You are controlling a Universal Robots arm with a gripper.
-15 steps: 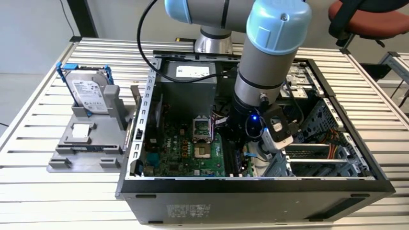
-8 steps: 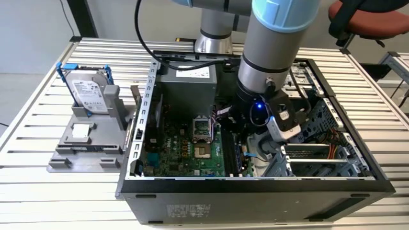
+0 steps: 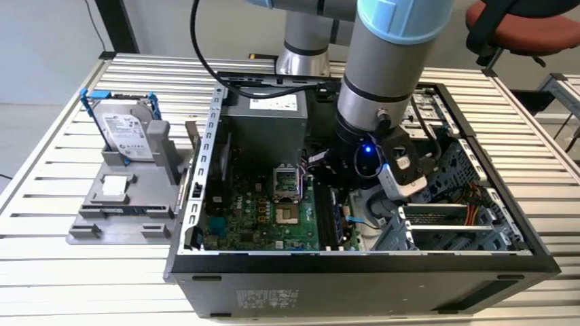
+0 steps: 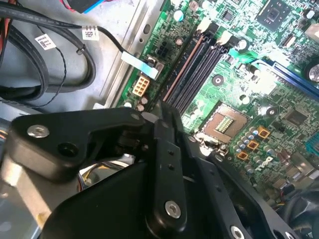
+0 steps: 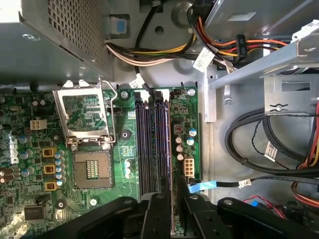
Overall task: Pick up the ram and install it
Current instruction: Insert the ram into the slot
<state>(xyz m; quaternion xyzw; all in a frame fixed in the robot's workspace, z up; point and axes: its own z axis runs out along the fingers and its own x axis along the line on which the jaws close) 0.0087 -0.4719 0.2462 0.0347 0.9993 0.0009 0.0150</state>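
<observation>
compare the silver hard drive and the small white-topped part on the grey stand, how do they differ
The silver hard drive stands nearly upright; the white-topped part lies flat. The hard drive is clearly larger and oblong; the white-topped part is small and roughly square. The hard drive sits in a blue frame; the white-topped part has none. Both rest on the grey stand, outside the computer case, on the exterior view's left.

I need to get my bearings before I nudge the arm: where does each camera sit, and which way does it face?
Exterior view: outside, above the open PC case, looking down; the arm reaches inside.
First wrist view: on the arm, facing straight down at the motherboard; the gripper shows.
Second wrist view: on the arm, angled across the board; the black gripper body fills the foreground.
Shared: memory slots and CPU socket.
</observation>
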